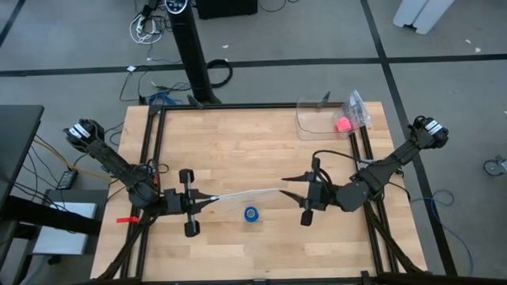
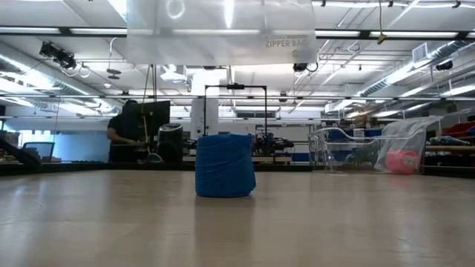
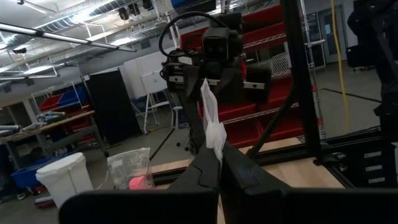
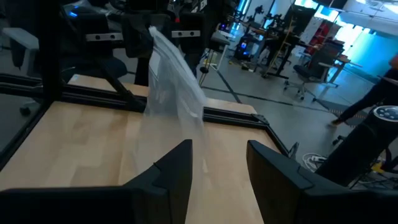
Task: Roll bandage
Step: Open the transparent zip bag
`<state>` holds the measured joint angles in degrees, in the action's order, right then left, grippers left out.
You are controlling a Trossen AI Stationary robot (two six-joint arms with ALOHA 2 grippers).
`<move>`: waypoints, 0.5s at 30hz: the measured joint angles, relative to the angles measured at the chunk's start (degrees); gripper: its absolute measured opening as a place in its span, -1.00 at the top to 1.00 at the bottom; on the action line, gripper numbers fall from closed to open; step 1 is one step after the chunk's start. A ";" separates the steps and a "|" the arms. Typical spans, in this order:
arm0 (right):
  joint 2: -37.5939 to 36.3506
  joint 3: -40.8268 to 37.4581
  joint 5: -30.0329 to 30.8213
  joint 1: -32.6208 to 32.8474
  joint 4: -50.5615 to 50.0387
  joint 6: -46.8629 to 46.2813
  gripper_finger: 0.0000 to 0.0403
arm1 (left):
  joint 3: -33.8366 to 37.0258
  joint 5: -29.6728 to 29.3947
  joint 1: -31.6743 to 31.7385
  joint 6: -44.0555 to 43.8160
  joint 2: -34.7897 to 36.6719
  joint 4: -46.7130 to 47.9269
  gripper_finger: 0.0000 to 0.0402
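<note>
Clear zipper bag (image 1: 245, 193) above the table (image 1: 238, 142); pink ball (image 1: 342, 124) inside clear container (image 1: 317, 119).

Pale wooden table (image 1: 238, 142) in a black frame; the bandage (image 1: 251, 213), a blue coil, stands near the front; a clear container (image 1: 317, 119) with a pink ball (image 1: 342, 124) sits at the far right corner.

Bright overhead strip lighting, soft shadows, blurred wrist-view foregrounds
</note>
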<state>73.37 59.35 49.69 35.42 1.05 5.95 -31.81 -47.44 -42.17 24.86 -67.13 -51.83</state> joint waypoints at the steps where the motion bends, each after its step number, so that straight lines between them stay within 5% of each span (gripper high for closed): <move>1: 0.01 0.00 -0.10 -0.29 0.20 0.18 0.26 | 0.00 0.00 0.02 0.00 0.00 -0.01 0.99; 4: 0.03 0.00 -1.83 -1.15 0.41 0.22 0.28 | 0.00 -0.01 0.02 -0.02 0.00 -0.02 0.99; 8: 0.67 0.00 -11.73 -3.74 0.23 -0.96 0.36 | 0.00 -0.02 0.04 -0.04 0.00 0.00 0.99; 15: 1.94 0.02 -13.94 -5.66 0.93 -0.49 0.92 | 0.00 0.15 -0.61 -0.39 0.02 0.69 0.99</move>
<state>75.31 59.37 35.75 29.76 1.98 5.45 -31.81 -47.29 -42.79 24.47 -67.11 -51.14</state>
